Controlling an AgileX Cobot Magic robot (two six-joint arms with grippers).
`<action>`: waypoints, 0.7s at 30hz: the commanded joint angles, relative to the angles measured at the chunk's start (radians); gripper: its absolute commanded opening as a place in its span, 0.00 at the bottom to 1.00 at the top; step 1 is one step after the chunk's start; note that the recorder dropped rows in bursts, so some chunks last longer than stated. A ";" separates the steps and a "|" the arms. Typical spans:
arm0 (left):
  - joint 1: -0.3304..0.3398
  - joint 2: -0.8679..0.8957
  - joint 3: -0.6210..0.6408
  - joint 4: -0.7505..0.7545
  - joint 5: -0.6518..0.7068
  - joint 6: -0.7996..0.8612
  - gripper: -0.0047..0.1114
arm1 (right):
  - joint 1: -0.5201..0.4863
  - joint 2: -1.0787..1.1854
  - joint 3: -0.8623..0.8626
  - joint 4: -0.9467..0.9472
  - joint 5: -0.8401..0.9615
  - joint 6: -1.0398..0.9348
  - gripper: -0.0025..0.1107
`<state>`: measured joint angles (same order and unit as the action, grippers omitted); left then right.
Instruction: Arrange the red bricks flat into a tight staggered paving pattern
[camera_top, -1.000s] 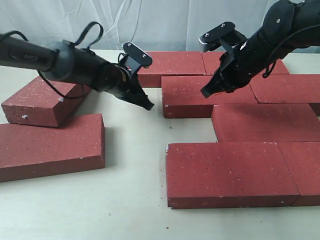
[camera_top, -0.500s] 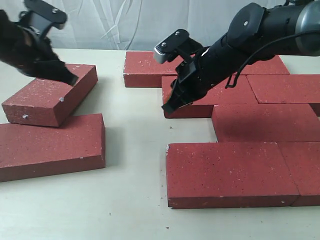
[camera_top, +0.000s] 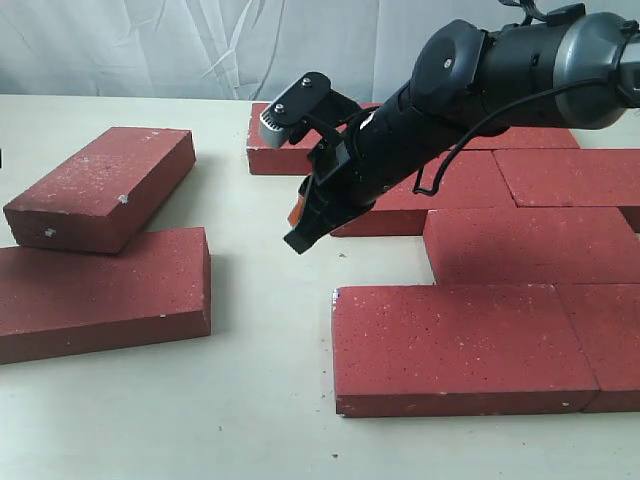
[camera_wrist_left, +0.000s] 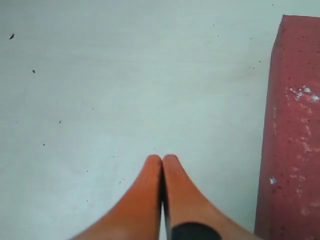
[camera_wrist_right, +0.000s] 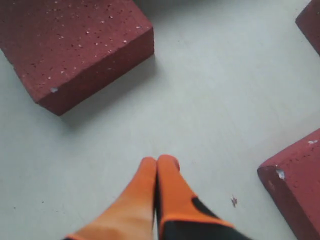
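Several dark-red bricks lie on the pale table. On the left a tilted brick (camera_top: 100, 185) leans on a flat brick (camera_top: 100, 290). On the right a staggered group lies flat, with a back brick (camera_top: 290, 140), a middle-row brick (camera_top: 570, 175), a brick under it (camera_top: 530, 245) and a front brick (camera_top: 460, 345). My right gripper (camera_top: 300, 240) (camera_wrist_right: 159, 161) is shut and empty, well above bare table between the two groups. One brick (camera_wrist_right: 75, 45) lies ahead of it. My left gripper (camera_wrist_left: 162, 159) is shut and empty over bare table beside a brick's edge (camera_wrist_left: 292, 140); it is out of the exterior view.
The right arm (camera_top: 480, 80) stretches across the back and middle rows of the paved group. A brick corner (camera_wrist_right: 295, 185) sits close to the right fingers. A white curtain (camera_top: 200, 45) hangs behind the table. Bare table (camera_top: 260, 330) separates the left pair from the group.
The left arm has pulled away to the left and left the exterior view. The right arm has swung left and down, from above the middle row to the gap beside it.
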<state>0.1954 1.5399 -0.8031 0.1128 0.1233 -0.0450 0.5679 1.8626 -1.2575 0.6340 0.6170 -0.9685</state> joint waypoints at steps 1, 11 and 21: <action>0.009 0.082 0.008 -0.036 -0.075 -0.004 0.04 | 0.002 -0.004 -0.005 0.007 -0.020 -0.006 0.01; -0.084 0.152 -0.016 -0.048 -0.083 -0.001 0.04 | 0.002 -0.004 -0.005 0.005 -0.024 -0.006 0.01; -0.203 0.152 -0.025 -0.035 -0.117 0.001 0.04 | 0.002 -0.004 -0.005 0.005 -0.024 -0.006 0.01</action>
<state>0.0128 1.6890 -0.8238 0.0763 0.0380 -0.0450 0.5693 1.8626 -1.2575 0.6364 0.6036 -0.9711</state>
